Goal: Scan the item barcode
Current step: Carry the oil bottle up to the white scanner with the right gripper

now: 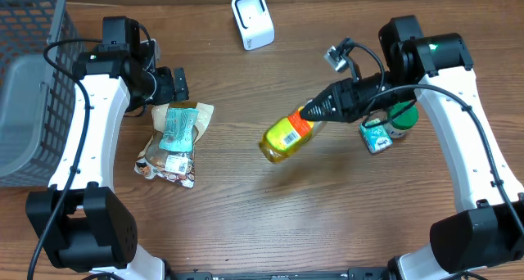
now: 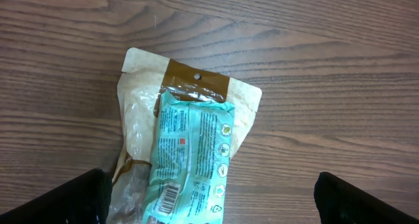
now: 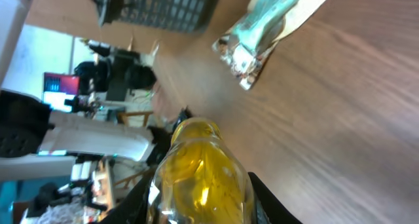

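Observation:
A bottle of yellow liquid (image 1: 286, 137) with a yellow and orange label hangs tilted above the middle of the table. My right gripper (image 1: 315, 112) is shut on its neck end. In the right wrist view the bottle (image 3: 200, 171) fills the space between the black fingers (image 3: 141, 201). A barcode shows on its label. A white scanner (image 1: 252, 20) stands at the far edge of the table, apart from the bottle. My left gripper (image 1: 176, 85) is open over a teal packet (image 2: 190, 158), holding nothing.
The teal packet (image 1: 176, 126) lies on a tan snack pouch (image 1: 168, 153) at the left. A grey basket (image 1: 29, 92) sits at the far left edge. A small teal box (image 1: 375, 137) and a green-lidded can (image 1: 401, 120) stand under the right arm.

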Available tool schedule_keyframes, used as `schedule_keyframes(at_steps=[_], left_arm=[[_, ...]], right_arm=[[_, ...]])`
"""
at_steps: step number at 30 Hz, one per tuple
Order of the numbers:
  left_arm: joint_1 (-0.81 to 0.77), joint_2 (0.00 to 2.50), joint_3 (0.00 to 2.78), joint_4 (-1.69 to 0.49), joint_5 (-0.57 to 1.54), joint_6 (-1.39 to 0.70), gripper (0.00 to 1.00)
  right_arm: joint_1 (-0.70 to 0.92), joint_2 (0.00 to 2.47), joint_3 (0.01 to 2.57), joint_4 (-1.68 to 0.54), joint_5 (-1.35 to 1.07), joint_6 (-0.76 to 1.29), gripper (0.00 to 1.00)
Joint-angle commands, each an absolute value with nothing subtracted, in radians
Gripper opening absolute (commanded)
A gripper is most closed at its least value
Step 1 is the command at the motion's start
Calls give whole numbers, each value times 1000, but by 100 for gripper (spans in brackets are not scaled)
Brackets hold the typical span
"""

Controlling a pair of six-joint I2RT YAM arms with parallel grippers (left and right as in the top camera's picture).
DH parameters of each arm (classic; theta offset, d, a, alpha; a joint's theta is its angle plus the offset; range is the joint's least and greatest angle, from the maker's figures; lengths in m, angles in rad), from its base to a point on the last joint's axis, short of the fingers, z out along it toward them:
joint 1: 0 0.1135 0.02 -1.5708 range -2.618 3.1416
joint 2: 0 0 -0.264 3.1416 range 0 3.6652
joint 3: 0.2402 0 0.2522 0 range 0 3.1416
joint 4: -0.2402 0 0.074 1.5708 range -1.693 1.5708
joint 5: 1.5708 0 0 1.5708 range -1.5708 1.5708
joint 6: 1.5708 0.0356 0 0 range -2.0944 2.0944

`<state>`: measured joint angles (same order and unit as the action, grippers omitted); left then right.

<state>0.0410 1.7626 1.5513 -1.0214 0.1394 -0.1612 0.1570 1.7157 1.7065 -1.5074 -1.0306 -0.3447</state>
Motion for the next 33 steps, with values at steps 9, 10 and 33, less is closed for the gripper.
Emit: schedule_keyframes(at_steps=[9,10,33], left_arm=[[39,1746,1569,-1020,147,-150,99],[39,1746,1569,-1020,147,-150,100],[39,1746,1569,-1020,147,-150,100]], right_arm=[[472,1686,1731,-946,-10,88,29],[516,1690,1731,-873,102,25,29],[563,2175,1727,253,271,-1072,37]])
